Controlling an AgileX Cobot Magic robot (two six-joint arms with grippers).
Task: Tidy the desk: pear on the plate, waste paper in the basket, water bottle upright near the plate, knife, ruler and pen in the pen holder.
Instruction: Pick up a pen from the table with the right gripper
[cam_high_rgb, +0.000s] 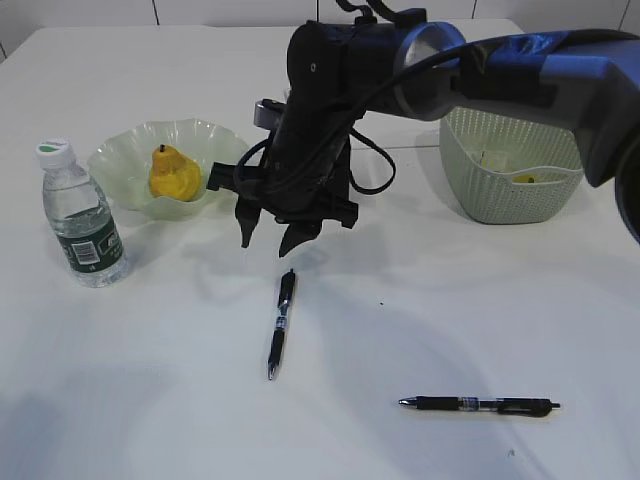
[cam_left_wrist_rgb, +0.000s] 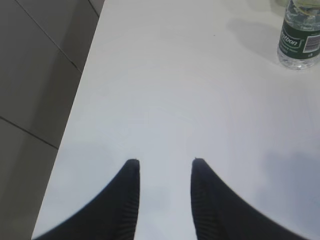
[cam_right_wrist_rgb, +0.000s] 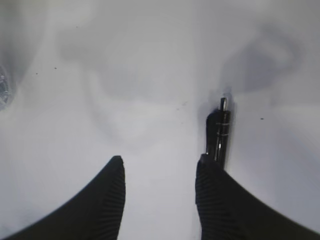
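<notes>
White counter (cam_high_rgb: 150, 420) seen at a slant from above, with 2 wrist views. The right hand (cam_high_rgb: 272, 232) hangs above the counter near its middle, fingers pointing down and spread apart with nothing between them. Just below and slightly to the right of its fingertips lies the nearer pen (cam_high_rgb: 281, 322), black, flat on the counter, its tip pointing toward the camera; hand and pen do not touch. In the right wrist view the same pen (cam_right_wrist_rgb: 218, 134) lies beside the right-hand finger (cam_right_wrist_rgb: 220, 200), outside the gap between the 2 fingers and partly hidden by that finger. A 2nd pen (cam_high_rgb: 480, 405) lies flat well to the right and nearer the camera, roughly crosswise to the 1st. The pear (cam_high_rgb: 172, 174) sits in the pale green scalloped plate (cam_high_rgb: 125, 150), left of the hand and apart from it. The water bottle (cam_high_rgb: 83, 216) stands upright just beside the plate, on its left. The basket (cam_high_rgb: 505, 185) stands at the right, behind the arm, with scraps inside that are too small to identify. In the left wrist view the left hand (cam_left_wrist_rgb: 162, 165) is over bare counter near its edge, fingers parted and empty, the bottle's base (cam_left_wrist_rgb: 299, 42) well ahead of it.
</notes>
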